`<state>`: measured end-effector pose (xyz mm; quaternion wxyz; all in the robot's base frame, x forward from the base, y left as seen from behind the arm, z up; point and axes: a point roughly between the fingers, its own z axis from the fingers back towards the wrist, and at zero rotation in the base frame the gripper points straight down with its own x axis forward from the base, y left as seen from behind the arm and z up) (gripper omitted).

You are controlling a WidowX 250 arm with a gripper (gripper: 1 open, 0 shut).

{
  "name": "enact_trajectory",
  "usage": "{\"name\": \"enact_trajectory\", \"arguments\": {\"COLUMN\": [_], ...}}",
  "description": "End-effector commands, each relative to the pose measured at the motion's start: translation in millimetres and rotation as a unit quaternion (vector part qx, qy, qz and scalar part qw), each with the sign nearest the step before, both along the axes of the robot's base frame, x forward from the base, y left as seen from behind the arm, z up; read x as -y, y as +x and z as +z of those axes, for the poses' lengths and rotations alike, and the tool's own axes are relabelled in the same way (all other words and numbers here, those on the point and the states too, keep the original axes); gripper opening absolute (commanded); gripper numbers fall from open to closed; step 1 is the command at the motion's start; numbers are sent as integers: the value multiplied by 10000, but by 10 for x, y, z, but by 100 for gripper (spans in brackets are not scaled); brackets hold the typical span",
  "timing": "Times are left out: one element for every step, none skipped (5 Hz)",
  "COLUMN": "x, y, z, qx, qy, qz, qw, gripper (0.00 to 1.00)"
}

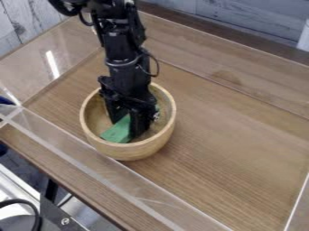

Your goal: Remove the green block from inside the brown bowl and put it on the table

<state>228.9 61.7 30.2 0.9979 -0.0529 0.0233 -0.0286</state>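
Green block (118, 132) slanting inside brown bowl (130, 148)

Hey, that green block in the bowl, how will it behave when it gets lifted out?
The green block looks solid and stiff, so probably no bending. It's small and likely light. Its flat sides suggest it won't roll on the table, though the fingers grip one end, so it may tilt.

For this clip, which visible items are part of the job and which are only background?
Part of the job:
- green block, inside the bowl
- brown bowl
- table
- claw, closed down in the bowl on the green block

Only background:
- clear acrylic walls along the table edges
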Motion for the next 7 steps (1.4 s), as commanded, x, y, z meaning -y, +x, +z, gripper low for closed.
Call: {"name": "enact_trajectory", "arguments": {"x": [-45,-52,-58,-64,-71,-77,-84], "y": [17,16,15,15,15,15,14], "z": [-22,-48,-69,-89,-104,-119,-128], "qx": [27,18,17,16,19,22,26], "qy": [8,-8,-21,-31,-39,-48,-52], "qz": [94,126,156,184,211,240,271], "qw": [10000,9999,9999,9998,9998,9997,9996], "gripper": [0,0,0,0,0,0,0]}}
